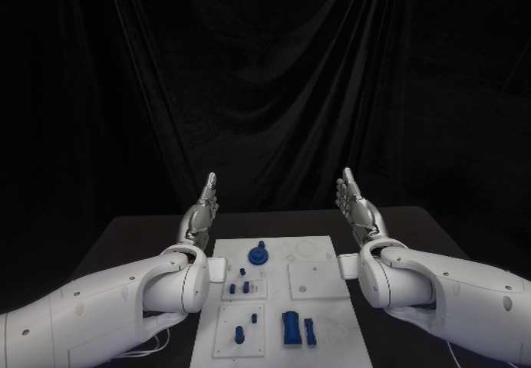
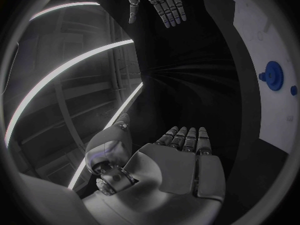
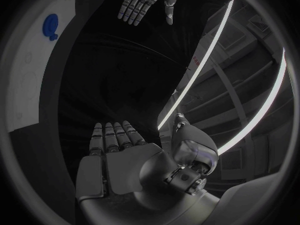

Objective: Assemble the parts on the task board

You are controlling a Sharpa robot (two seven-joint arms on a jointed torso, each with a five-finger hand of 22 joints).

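The white task board [image 1: 332, 307] lies in the middle of the black table. On it sit a round blue part [image 1: 258, 254] at the far end, small blue pegs [image 1: 243, 288] in the middle plate, and a larger blue block [image 1: 291, 328] with a peg [image 1: 239, 334] near the front. My left hand [image 1: 202, 215] is raised above the board's left side, fingers straight and close together, holding nothing. My right hand [image 1: 360, 208] is raised the same way on the right, empty. The round blue part [image 2: 273, 75] and the right hand [image 2: 157, 2] also appear in the left wrist view; the round part [image 3: 50, 24] and left hand [image 3: 145, 1] in the right wrist view.
The black table [image 1: 133, 238] extends on both sides of the board. A black curtain hangs behind it. White sub-plates [image 1: 312, 281] lie on the board.
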